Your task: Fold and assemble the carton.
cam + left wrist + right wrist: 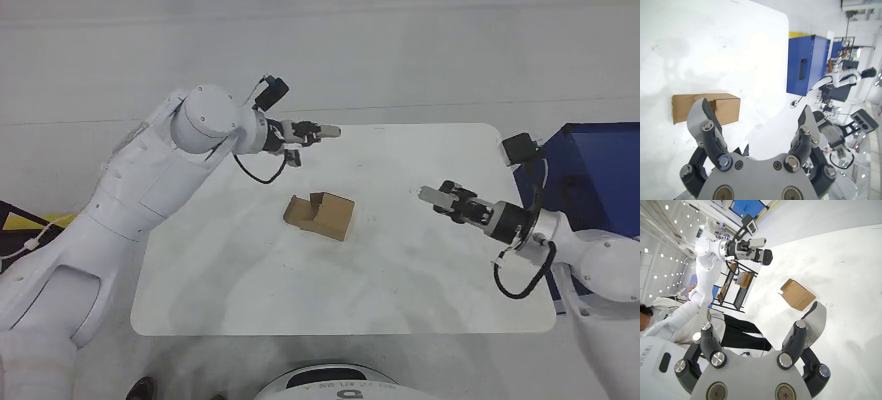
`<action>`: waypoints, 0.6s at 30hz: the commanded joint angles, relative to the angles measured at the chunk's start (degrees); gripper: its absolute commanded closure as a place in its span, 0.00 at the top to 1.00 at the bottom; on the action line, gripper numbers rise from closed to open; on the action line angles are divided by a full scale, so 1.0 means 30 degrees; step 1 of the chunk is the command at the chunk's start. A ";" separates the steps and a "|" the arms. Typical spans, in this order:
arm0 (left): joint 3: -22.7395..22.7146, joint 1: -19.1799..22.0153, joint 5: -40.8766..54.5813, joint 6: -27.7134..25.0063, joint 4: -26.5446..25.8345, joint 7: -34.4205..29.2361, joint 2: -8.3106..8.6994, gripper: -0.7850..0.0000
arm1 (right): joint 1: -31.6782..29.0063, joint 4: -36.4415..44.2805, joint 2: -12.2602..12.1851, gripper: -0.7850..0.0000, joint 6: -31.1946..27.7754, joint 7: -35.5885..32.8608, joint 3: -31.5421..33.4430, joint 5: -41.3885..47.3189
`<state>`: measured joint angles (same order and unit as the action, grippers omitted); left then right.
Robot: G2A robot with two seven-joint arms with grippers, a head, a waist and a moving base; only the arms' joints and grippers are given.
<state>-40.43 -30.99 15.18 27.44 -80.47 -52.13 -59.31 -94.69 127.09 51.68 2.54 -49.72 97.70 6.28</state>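
Note:
A small brown carton [320, 213] lies near the middle of the white table [400, 285], partly folded, with one end open and a flap standing out. My left gripper [322, 131] hovers over the table's far edge, behind the carton and apart from it. In the left wrist view its fingers [704, 108] are spread wide with nothing between them, and the carton [728, 111] lies beyond them. My right gripper [432, 195] is to the right of the carton, pointing toward it, open and holding nothing. From the right wrist the carton [797, 295] sits ahead of one fingertip [815, 311].
A blue cabinet [590, 170] stands just off the table's right edge, close behind my right arm. The table surface around the carton is bare white, with free room in front of it and to both sides.

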 commanded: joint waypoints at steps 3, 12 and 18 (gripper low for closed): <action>-0.4972 -0.5213 -0.0589 0.1184 -0.3714 0.0733 0.2110 1.00 | 0.0824 0.0126 0.0020 1.00 0.0773 0.0541 -0.1290 -0.1407; -1.1945 -1.4133 0.0938 0.0685 -0.8548 0.3129 0.3685 1.00 | 0.1276 -0.0364 -0.0018 1.00 0.0304 -0.0693 -0.2077 -0.1556; -1.1945 -1.4133 0.0938 0.0685 -0.8548 0.3129 0.3685 1.00 | 0.6603 -0.2701 0.0280 1.00 -0.0409 -0.2113 -0.7087 -0.3808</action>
<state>-76.24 -73.29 18.00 29.49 -106.10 -42.75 -48.26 -78.47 120.15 52.22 1.13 -56.28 79.59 -4.71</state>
